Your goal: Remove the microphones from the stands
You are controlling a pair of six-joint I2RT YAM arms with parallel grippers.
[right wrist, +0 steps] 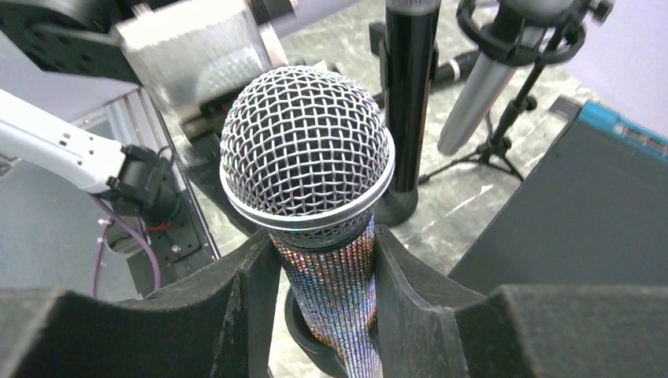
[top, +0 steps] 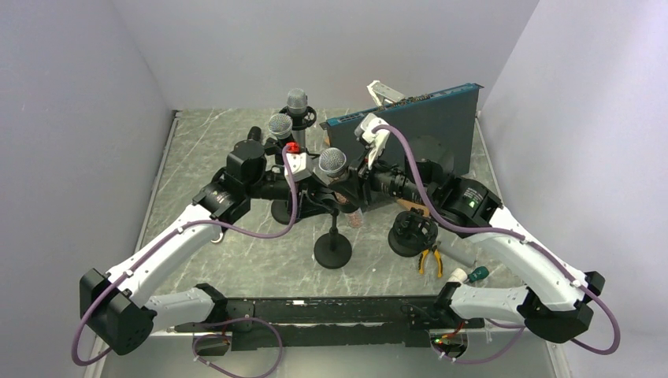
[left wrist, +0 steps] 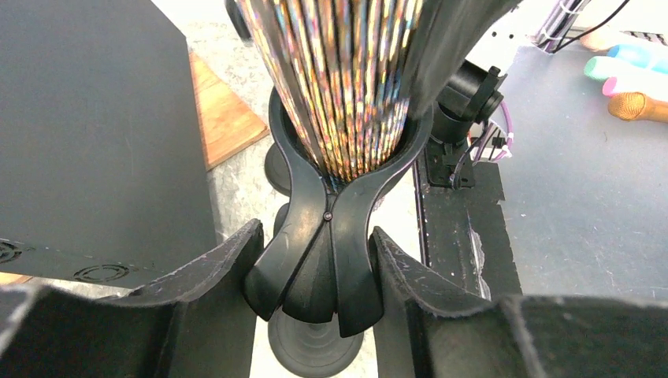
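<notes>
- Two arms meet at mid-table in the top view. The left gripper and the right gripper come in from opposite sides on the microphone, whose mesh head shows above them (jaw contact is hard to read from this height).
- The microphone sits on the stand, a thin pole on a round black base.
- Behind it, two other microphones stand upright. A dark panel leans at the back right, and yellow-handled pliers lie on the table near the right arm.
- Left wrist view: the fingers press against the black tails of the clip, one on each side, so this gripper is closed on the clip.
- The microphone's glittery body rests in the clip's ring, just above those tails. The stand's round base shows below.
- Right wrist view: the fingers clamp the glittery body just beneath the mesh head, touching it on both sides, so this gripper is holding the microphone.
- The microphone stands upright here, and its lower part sits in the clip's black ring.
</notes>
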